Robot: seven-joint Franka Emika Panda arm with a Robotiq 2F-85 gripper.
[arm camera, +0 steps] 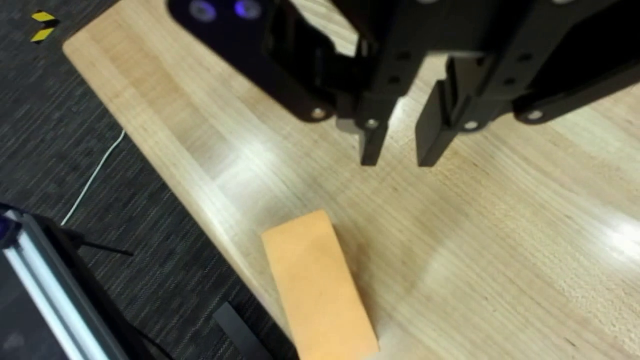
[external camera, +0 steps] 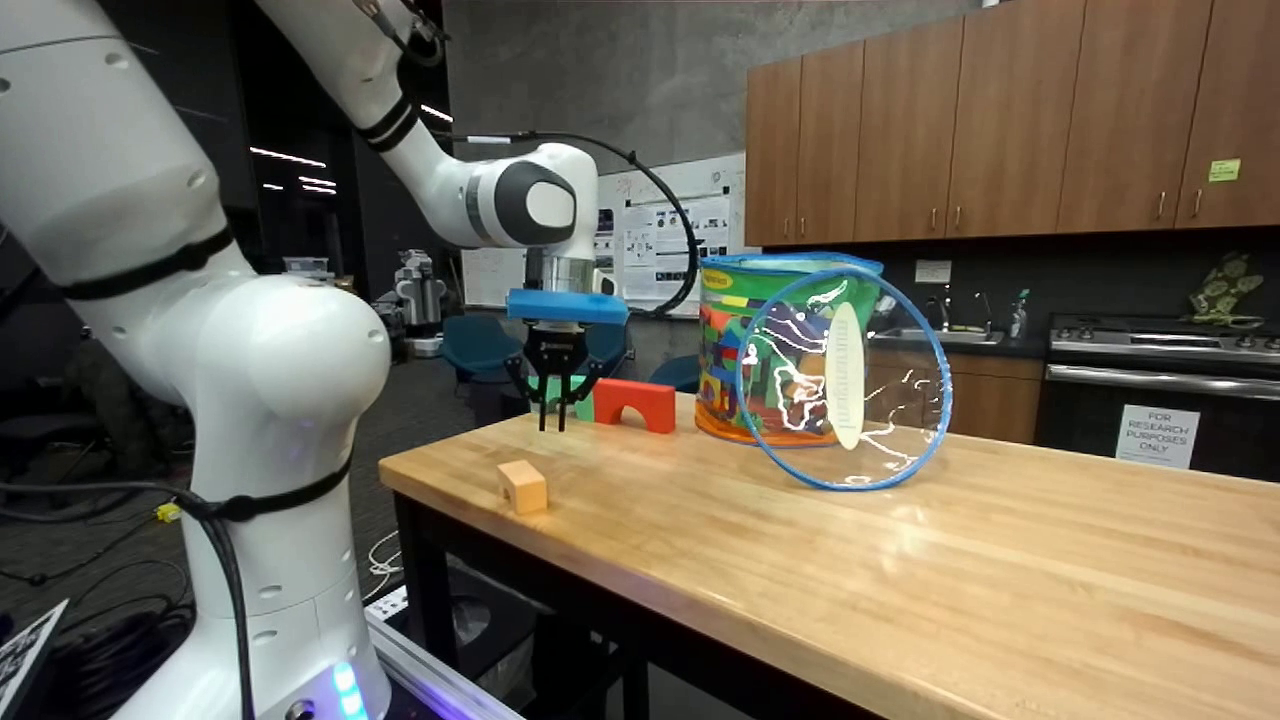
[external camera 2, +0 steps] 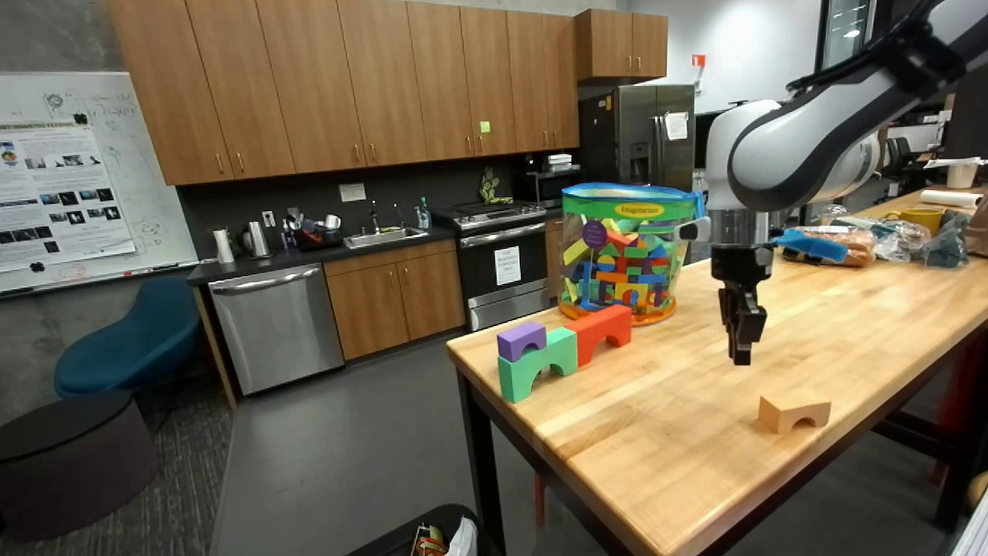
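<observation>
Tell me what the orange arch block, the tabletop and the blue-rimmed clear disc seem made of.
Orange arch block: probably foam; matte, evenly colored, without visible grain, though painted wood is possible.
Tabletop: wood, likely varnished; grain strips and shiny reflections show.
Blue-rimmed clear disc: apparently plastic, glossy; the tub shows through, and glare streaks cross it.

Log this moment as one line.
pincer: open, empty, above table | orange block: on table, not gripped | purple block: atop green block | red block: beside green block
</observation>
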